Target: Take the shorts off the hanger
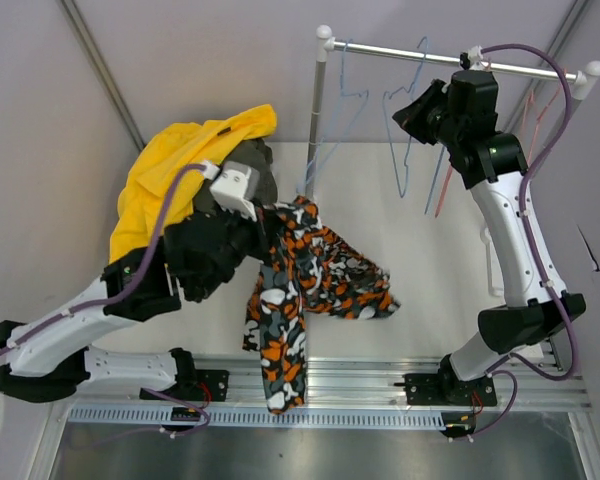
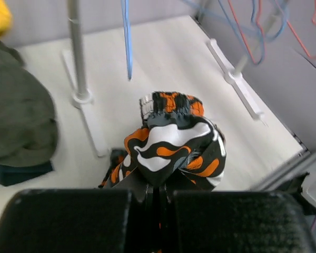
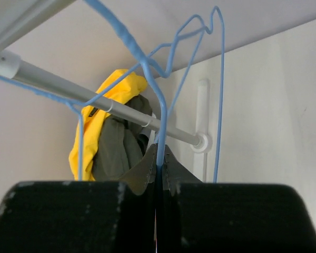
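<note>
Left gripper is clamped shut on a bunch of the camo shorts. The rest of the fabric hangs in the air (looks clear of any hanger). Right gripper is pinched tight on the blue hanger wire under the rail, probably to steady it. Yellow shorts and olive shorts are piled far left.

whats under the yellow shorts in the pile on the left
An olive green fabric pair of shorts pokes out beneath the bright yellow fabric shorts, with a dark navy edge under that. Anything deeper is covered by these layers.
</note>
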{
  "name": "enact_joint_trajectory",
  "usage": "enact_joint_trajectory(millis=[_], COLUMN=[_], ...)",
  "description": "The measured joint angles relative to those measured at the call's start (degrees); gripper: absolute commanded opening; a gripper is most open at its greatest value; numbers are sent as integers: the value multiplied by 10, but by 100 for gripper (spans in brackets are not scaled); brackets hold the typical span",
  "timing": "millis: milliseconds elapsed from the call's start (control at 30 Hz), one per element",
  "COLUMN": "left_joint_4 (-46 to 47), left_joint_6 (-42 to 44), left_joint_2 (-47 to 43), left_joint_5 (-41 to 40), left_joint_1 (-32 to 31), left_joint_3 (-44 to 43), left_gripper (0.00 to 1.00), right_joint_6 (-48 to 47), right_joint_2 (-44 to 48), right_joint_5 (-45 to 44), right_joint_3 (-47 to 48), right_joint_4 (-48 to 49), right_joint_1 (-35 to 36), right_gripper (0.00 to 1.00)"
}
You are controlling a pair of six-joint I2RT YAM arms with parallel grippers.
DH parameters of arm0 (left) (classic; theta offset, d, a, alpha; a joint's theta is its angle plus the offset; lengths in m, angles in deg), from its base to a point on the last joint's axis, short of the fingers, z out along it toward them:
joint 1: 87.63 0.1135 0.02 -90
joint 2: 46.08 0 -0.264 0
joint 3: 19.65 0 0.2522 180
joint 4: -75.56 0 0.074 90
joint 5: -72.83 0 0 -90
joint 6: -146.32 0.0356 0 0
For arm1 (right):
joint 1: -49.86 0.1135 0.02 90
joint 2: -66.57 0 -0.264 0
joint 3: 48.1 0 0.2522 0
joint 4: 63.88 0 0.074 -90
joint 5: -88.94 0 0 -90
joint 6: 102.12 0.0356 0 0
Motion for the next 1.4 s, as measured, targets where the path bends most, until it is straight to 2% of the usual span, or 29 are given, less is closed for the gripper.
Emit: enact_joint_trajectory(millis=[67, 167, 200, 233, 267, 333, 433, 533, 600, 667, 767, 867, 1000, 1100, 1133, 1200, 1233, 1400], left_joint_4=[-11, -23, -23, -34, -37, -41, -47, -50, -19, 9, 52, 92, 104, 83, 69, 37, 29, 7], left_joint_6=[24, 63, 74, 89, 105, 137, 178, 182, 171, 154, 134, 111, 91, 79, 74, 64, 61, 56], left_joint_2=[3, 17, 23, 35, 49, 83, 143, 253, 307, 328, 380, 456, 545, 597, 615, 637, 639, 589], left_joint_5=[-12, -9, -6, -2, -1, 4, 19, 79, 122, 156, 193, 231, 260, 268, 270, 271, 271, 261], left_joint_1=[23, 99, 124, 152, 178, 229, 310, 435, 513, 567, 608, 622, 624, 624, 624, 624, 624, 617], left_joint_3=[-43, -101, -117, -145, -175, -246, -368, -558, -624, -620, -630, -650, -595, -520, -498, -452, -434, -373], left_gripper=[0, 0, 0, 0, 0, 0, 0, 0, 0, 0, 0, 0, 0, 20, 45, 78, 99, 99], right_joint_6=[-3, -3, -3, -3, -2, 0, -6, -7, -7, -7, -7, -7, -6, -6, -6, -7, -7, -7], right_joint_2=[-5, 16, 31, 48, 65, 98, 139, 181, 205, 224, 247, 254, 261, 262, 263, 268, 271, 288], right_joint_5=[2, 3, 4, 5, 7, 8, 8, 8, 10, 12, 17, 23, 30, 33, 33, 32, 31, 26], right_joint_3=[-1, -30, -54, -77, -98, -136, -177, -223, -255, -288, -340, -377, -418, -423, -423, -423, -423, -422], right_joint_4=[2, 17, 27, 31, 30, 35, 40, 50, 52, 59, 61, 63, 65, 65, 66, 67, 67, 66], right_joint_1=[-1, -2, -3, -4, -5, -6, -7, -8, -9, -9, -9, -9, -9, -9, -9, -9, -9, -10], right_gripper=[0, 0, 7, 20, 61, 99, 99, 99, 100, 99, 99, 100, 99, 99, 99, 99, 99, 99])
